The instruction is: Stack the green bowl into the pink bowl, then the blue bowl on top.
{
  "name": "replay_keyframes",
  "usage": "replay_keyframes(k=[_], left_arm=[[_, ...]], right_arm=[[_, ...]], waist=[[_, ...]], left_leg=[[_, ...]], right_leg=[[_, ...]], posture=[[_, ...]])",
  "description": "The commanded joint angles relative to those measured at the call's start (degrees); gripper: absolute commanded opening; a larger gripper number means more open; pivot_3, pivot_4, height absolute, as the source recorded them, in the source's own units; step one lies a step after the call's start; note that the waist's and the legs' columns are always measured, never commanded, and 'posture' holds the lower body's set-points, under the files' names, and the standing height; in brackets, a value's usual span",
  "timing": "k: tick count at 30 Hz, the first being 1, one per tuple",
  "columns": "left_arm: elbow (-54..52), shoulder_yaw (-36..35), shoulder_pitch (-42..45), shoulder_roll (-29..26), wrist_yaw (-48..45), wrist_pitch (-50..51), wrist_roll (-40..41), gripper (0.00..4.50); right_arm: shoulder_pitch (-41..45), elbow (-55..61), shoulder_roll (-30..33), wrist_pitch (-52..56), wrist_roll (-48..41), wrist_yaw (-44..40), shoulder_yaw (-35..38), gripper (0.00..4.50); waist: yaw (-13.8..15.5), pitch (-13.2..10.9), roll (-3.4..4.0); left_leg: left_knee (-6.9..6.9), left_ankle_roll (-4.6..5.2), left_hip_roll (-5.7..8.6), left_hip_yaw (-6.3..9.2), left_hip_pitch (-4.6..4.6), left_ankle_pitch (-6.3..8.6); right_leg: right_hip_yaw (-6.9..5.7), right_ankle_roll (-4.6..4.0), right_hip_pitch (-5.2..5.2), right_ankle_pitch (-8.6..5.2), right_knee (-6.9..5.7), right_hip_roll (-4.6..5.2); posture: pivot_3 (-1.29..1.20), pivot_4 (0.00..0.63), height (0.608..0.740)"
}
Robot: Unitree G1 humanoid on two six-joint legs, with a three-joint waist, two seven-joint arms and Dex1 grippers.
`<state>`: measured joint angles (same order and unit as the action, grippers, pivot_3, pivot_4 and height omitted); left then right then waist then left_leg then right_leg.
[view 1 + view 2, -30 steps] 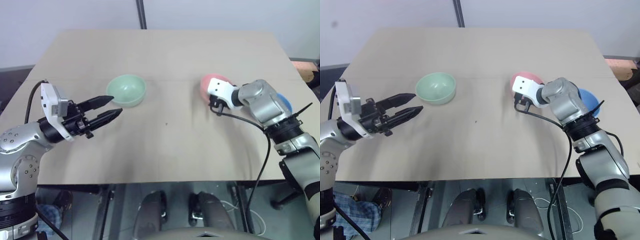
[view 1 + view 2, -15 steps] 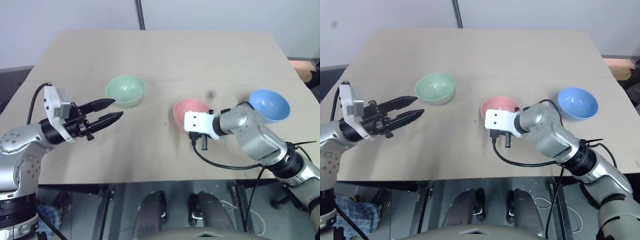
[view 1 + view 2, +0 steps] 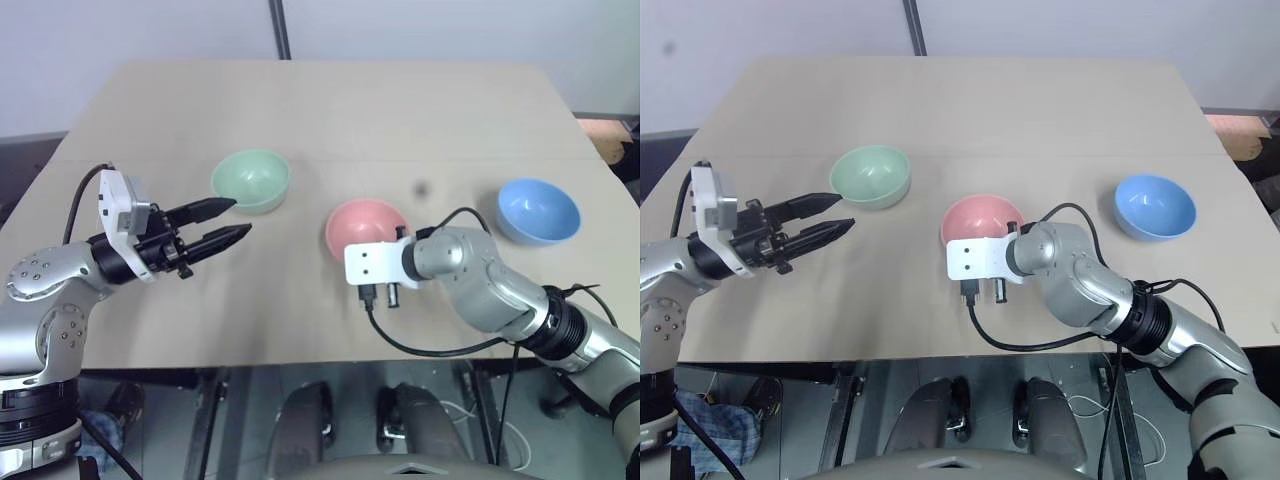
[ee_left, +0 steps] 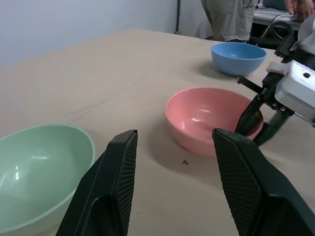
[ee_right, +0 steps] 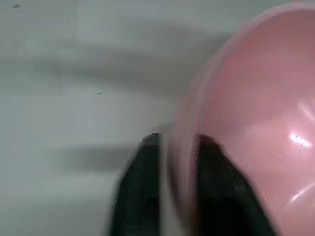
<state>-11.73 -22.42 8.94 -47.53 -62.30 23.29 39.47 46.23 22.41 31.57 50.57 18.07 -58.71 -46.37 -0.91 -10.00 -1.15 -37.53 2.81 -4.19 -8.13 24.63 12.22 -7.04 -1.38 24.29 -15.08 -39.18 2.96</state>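
- Left eye view: the right gripper (image 5: pixel 170 167) straddles the near rim of the smooth salmon-pink round bowl (image 3: pixel 367 225), one finger inside, one outside, parted narrowly.
- Left gripper (image 3: pixel 228 221), fingers wide and empty, points at two o'clock, near the pale mint-green plastic-like bowl (image 3: pixel 251 180).
- The sky-blue round bowl (image 3: pixel 538 210) sits at the pink bowl's three o'clock, well apart.

Stereo head pair looking down over the table (image 3: pixel 330 110), wrist cameras low and close, sharing the pink bowl (image 4: pixel 209 115).

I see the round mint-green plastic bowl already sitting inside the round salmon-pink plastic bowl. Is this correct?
No. In the left eye view the round mint-green plastic bowl stands alone on the table, apart from the round salmon-pink plastic bowl, which is empty.
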Motion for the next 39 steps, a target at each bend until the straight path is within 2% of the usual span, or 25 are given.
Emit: replay_keyframes(k=[1,2,10,14,22,27,30,35,39], left_arm=[[-0.54,-0.77,0.97,-0.68,-0.22,-1.02,0.08,2.56],[-0.46,-0.69,1.07,-0.64,-0.21,-1.05,0.04,2.56],[0.03,0.13,2.06,-0.4,-0.11,-1.22,-0.28,2.56],[0.21,0.46,2.45,-0.64,0.19,-0.97,-0.65,2.56],[1.05,0.77,3.26,-0.24,0.91,-1.08,-1.58,2.56],[2.2,0.93,4.11,-0.08,1.47,-1.85,-2.42,2.56],[3.54,2.18,4.91,0.0,3.86,-1.69,-4.75,2.56],[6.0,4.87,6.21,0.11,6.29,-2.61,-9.11,2.56],[10.92,7.33,10.07,-0.42,6.55,-4.97,-12.96,2.56]], right_arm=[[0.54,2.41,0.27,-1.04,1.23,0.54,1.02,2.62],[0.78,2.48,0.32,-0.97,1.23,0.45,1.19,2.99],[2.36,6.57,2.72,1.37,-1.09,-2.21,6.08,2.99],[0.83,11.12,5.42,4.31,-7.49,-5.11,14.84,2.99],[-6.5,13.9,9.03,7.12,-19.32,-5.66,31.06,2.99],[-9.79,13.35,4.08,7.85,-30.14,-3.4,47.2,2.99],[-12.37,12.86,3.28,7.93,-35.27,-1.68,55.76,2.99],[-17.47,13.65,3.54,7.89,-42.65,0.22,63.95,2.99],[-23.76,11.9,6.09,3.81,-44.23,0.86,66.78,2.99]], waist=[[0.01,0.0,0.0],[0.0,0.0,0.0],[0.06,0.0,0.0],[0.11,0.0,0.0],[0.19,0.0,-0.01],[0.07,0.0,-0.01],[0.22,0.0,-0.02],[0.46,0.01,-0.03],[0.5,0.01,-0.03]], left_leg=[[0.0,0.0,0.0,0.0,0.0,0.0],[0.0,0.0,0.0,0.0,0.0,0.0],[0.0,0.0,0.0,0.0,0.01,0.0],[0.0,0.0,0.0,0.02,0.02,0.0],[0.0,0.01,0.0,0.04,0.03,0.01],[0.01,0.01,0.0,0.05,0.02,0.01],[0.02,0.01,0.0,0.06,0.02,0.0],[0.03,0.01,0.02,0.06,0.05,0.0],[0.04,0.01,0.02,0.07,0.03,0.01]], right_leg=[[0.0,0.0,0.0,0.0,0.0,0.0],[0.0,0.01,0.0,0.0,0.0,0.0],[0.0,0.0,0.0,0.0,0.01,0.0],[-0.02,0.01,0.0,-0.01,0.02,0.0],[-0.03,0.0,-0.01,0.0,0.06,0.01],[-0.01,0.0,-0.01,0.0,0.05,-0.01],[-0.01,-0.02,-0.02,0.02,0.04,-0.03],[-0.02,-0.06,-0.03,0.05,0.08,-0.02],[-0.03,0.01,-0.03,0.0,0.09,-0.03]], posture=[[0.0,0.15,0.74],[0.0,0.15,0.74],[0.0,0.15,0.74],[0.0,0.15,0.74],[0.0,0.15,0.74],[0.0,0.15,0.74],[0.0,0.15,0.74],[0.0,0.15,0.74],[0.0,0.15,0.74]])
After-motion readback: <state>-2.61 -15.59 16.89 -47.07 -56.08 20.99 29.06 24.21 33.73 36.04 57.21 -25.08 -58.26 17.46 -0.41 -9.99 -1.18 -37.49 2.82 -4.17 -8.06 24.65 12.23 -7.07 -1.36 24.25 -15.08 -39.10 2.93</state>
